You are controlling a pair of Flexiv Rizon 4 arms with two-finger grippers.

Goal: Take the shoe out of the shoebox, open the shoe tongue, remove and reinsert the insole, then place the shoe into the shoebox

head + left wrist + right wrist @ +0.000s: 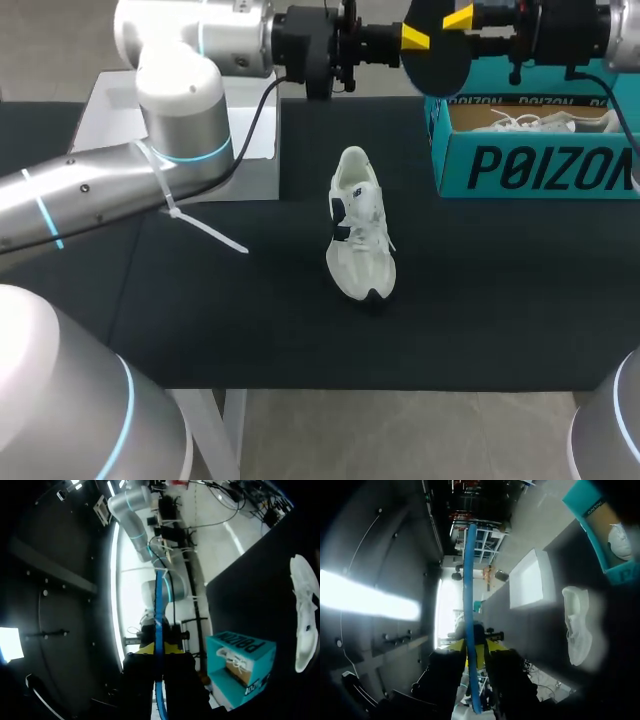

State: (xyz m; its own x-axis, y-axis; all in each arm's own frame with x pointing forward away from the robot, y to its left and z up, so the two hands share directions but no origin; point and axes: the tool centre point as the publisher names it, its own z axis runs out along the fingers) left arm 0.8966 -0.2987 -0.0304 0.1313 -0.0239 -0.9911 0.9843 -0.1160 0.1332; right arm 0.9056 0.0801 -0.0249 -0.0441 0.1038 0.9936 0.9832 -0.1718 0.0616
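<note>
- Dark blue and thin, the insole [440, 65] is seen in the head view held up over the far side of the table [500, 300]. The left gripper [418, 40] is at one side of it and the right gripper [460, 20] at the other.
- In the same view the shoe [360, 225] is left standing alone on the black mat, well apart from the teal shoebox [520, 165], in which a second shoe [545, 122] is lying. Only here is the insole's broad face shown; how the fingers meet it cannot be told from above.
- Since the shoe is held by nothing, it could be pushed along or tipped when the insole is pressed back in. Whether the tongue is opened far enough cannot be told.
- In the left wrist view the insole is reduced to a narrow blue strip between the yellow tips, and the jaws are seen clamped on it from both sides. The shoe and shoebox are caught off to one side. With two grippers at one flexible piece, it could be buckled or pulled loose if the arms are moved unevenly.
- In the right wrist view the same strip is seen between that gripper's jaws, which are still open. A white block [532, 582] beside the mat is shown, which the left wrist view misses. The insole could be dropped if one hold is released before the other is sure.
</note>
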